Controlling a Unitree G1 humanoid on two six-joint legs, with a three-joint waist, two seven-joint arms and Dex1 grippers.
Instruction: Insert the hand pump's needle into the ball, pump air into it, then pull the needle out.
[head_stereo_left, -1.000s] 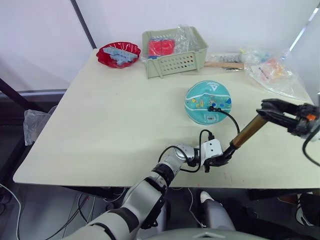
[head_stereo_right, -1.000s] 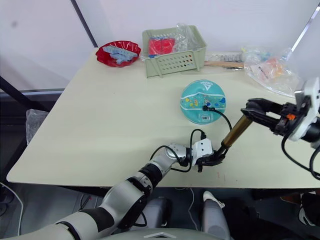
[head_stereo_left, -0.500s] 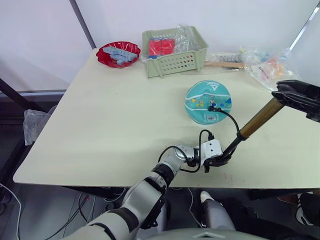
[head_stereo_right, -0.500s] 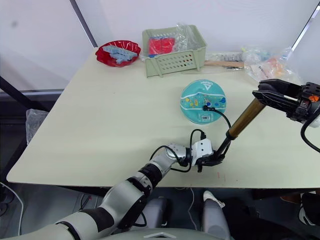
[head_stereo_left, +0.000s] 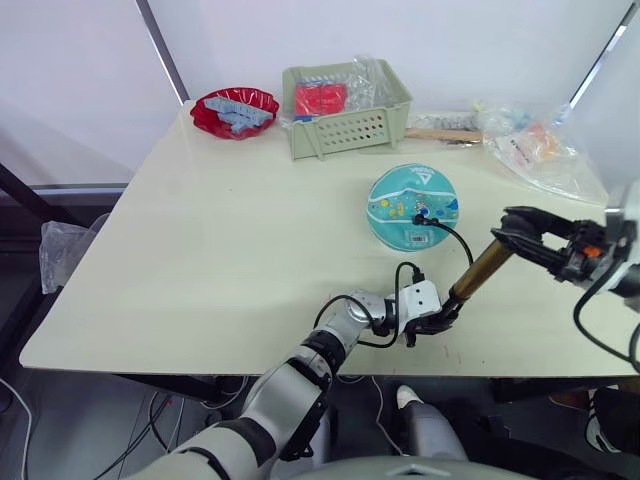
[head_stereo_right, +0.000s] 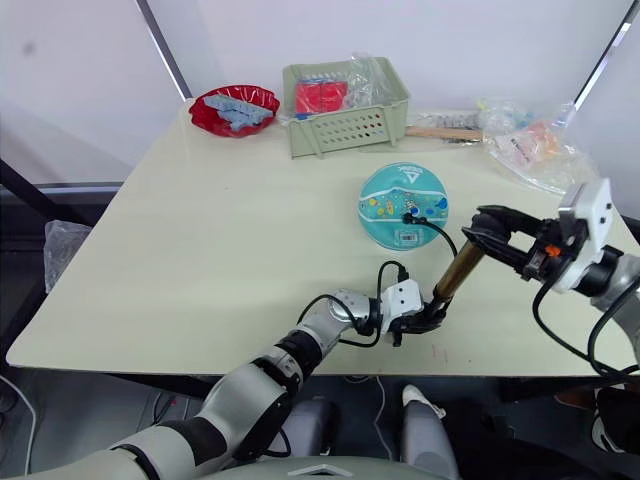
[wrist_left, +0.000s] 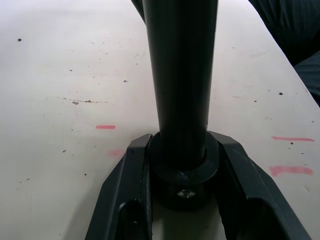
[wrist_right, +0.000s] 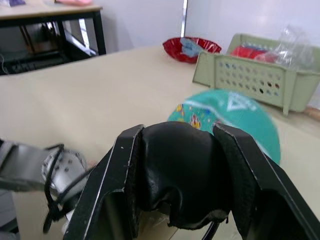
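Note:
The teal ball (head_stereo_left: 415, 207) rests on the table's right half. The pump's black hose (head_stereo_left: 458, 240) ends on the ball's near side; the needle itself is hidden there. The bronze hand pump (head_stereo_left: 480, 272) stands tilted near the front edge. My left gripper (head_stereo_left: 435, 322) is shut on its black base cap (wrist_left: 184, 172), low against the tabletop. My right gripper (head_stereo_left: 520, 228) is shut on the black T-handle (wrist_right: 180, 175) at the pump's upper end, just right of the ball (wrist_right: 227, 117).
At the table's back stand a red bowl (head_stereo_left: 236, 108) of blue pieces and a green basket (head_stereo_left: 345, 95). Clear plastic bags (head_stereo_left: 540, 150) lie at the back right. The table's front edge (head_stereo_left: 300, 365) runs close under the left gripper.
Half a second ago the handle and bronze cylinder were raised, baring a black rod; now my right gripper has pushed them back down toward the base. The left gripper and ball have stayed put.

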